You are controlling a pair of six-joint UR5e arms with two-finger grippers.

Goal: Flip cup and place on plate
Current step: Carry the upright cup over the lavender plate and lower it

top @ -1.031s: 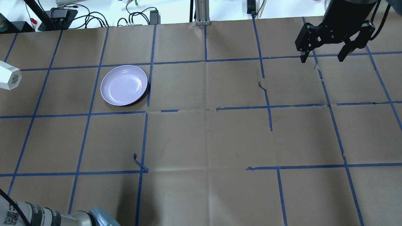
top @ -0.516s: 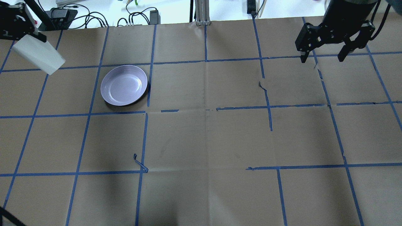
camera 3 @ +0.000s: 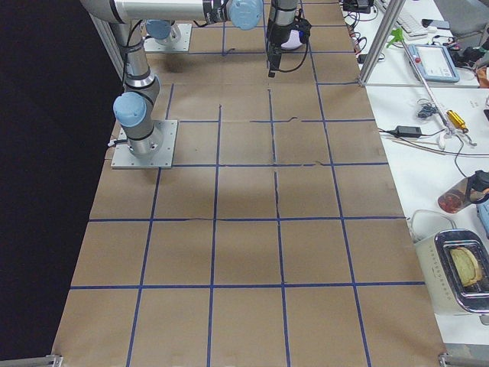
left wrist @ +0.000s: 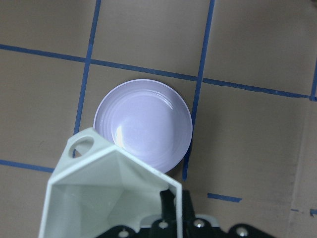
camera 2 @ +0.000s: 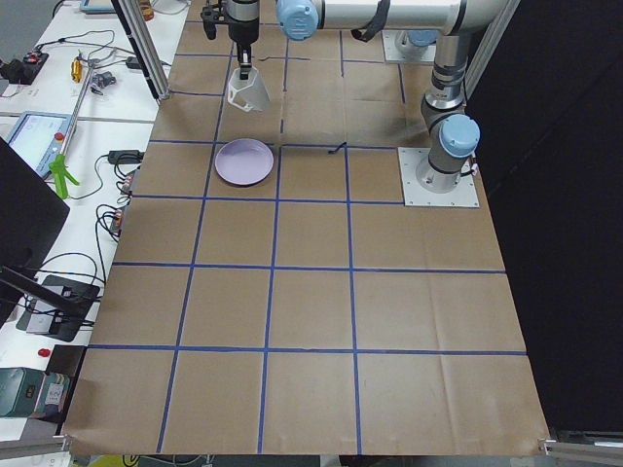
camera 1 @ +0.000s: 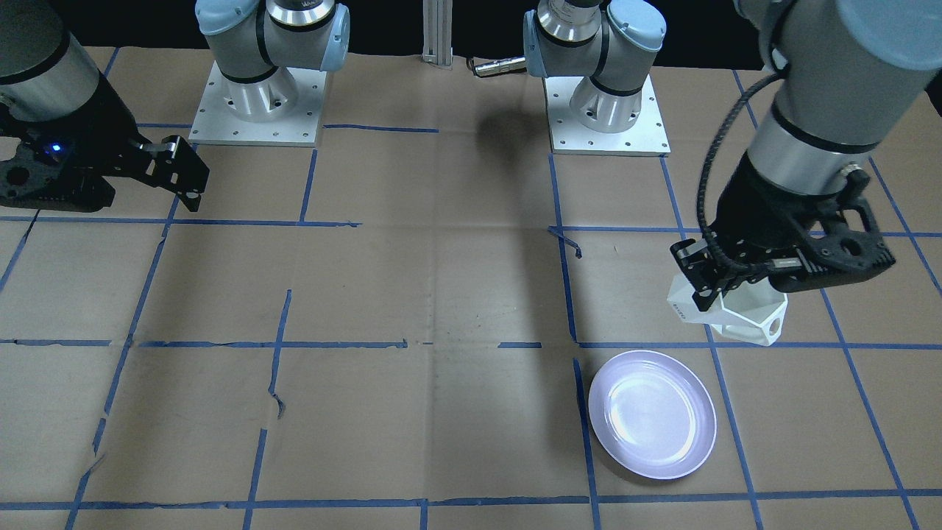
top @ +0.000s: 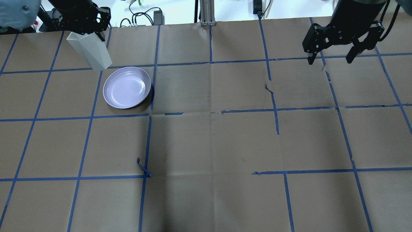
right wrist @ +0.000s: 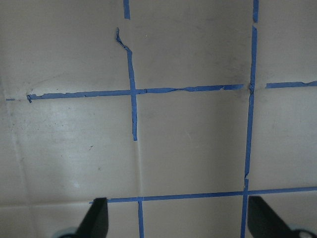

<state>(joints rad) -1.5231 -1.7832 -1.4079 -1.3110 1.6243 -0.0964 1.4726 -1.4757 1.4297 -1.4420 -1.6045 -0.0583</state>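
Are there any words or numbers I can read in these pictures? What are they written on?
No text here can be read.
cup: a tiny dark print on its side, too small to read.
tablet screen on the side desk: too blurred to read.
plate: no writing shows.

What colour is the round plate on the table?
The plate is a glossy pale lavender. The left wrist-mounted view shows it best.
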